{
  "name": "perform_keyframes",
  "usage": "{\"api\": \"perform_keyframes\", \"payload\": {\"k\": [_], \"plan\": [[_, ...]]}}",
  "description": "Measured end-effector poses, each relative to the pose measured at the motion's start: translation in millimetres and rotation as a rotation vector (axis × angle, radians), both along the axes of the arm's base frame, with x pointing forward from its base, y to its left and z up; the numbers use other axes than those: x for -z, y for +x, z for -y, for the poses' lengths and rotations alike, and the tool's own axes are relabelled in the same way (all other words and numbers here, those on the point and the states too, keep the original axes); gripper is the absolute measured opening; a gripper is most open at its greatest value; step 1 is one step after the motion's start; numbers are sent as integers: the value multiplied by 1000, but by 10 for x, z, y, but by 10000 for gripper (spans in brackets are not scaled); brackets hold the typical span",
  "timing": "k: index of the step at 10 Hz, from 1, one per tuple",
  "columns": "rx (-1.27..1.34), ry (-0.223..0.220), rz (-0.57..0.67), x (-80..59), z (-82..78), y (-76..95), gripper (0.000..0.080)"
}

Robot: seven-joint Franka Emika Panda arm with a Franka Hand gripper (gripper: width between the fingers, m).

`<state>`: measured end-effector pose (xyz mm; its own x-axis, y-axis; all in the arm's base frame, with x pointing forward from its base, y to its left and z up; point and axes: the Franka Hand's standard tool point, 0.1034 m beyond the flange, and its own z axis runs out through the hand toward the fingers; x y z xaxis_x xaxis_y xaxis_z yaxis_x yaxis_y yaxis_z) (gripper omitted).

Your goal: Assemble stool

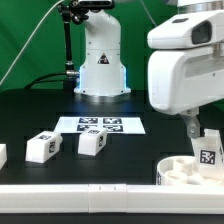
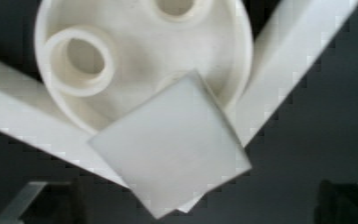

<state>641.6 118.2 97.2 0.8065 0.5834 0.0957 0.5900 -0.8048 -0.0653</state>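
Exterior view: I am a white robot arm (image 1: pixel 100 55) mounted on a black desk (image 1: pixel 30 115) in front of a green backdrop. My base stands at twelve o'clock. My wrist housing fills the two o'clock area, large and close to the camera. My jaws hang below it at about four o'clock.

The seat (image 1: pixel 185 172), a round shallow white disc, lies on the desk at five o'clock. It is just beside a long white rail (image 1: pixel 90 192) that runs along the six o'clock edge. An upright leg (image 1: pixel 208 150), a chunky white block with a black-and-white tag facing the camera, stands in the seat's right part, at four o'clock from my jaws.

The first loose leg (image 1: pixel 42 147) lies at eight o'clock. The second loose leg (image 1: pixel 93 143) lies at seven o'clock, well apart from the seat. The marker board (image 1: pixel 100 125) lies flat at twelve o'clock from that second leg.

Wrist view: the seat (image 2: pixel 149 40) shows two round holes and sits in the corner where two white rails (image 2: pixel 16 110) meet. The upright leg (image 2: pixel 167 150) appears as a blurred pale block overlapping the seat's rim. My dark fingertips (image 2: pixel 25 200) stand far apart on either side of it, with bare desk showing between each one and the block. My jaws are wide and hold nothing.
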Motion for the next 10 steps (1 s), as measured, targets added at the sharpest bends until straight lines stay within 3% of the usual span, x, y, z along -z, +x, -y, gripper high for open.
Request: {"api": "perform_keyframes", "payload": {"k": [5, 10], "plan": [[-319, -27, 37, 7, 44, 10, 649], [-329, -28, 34, 179, 31, -12, 649]]}}
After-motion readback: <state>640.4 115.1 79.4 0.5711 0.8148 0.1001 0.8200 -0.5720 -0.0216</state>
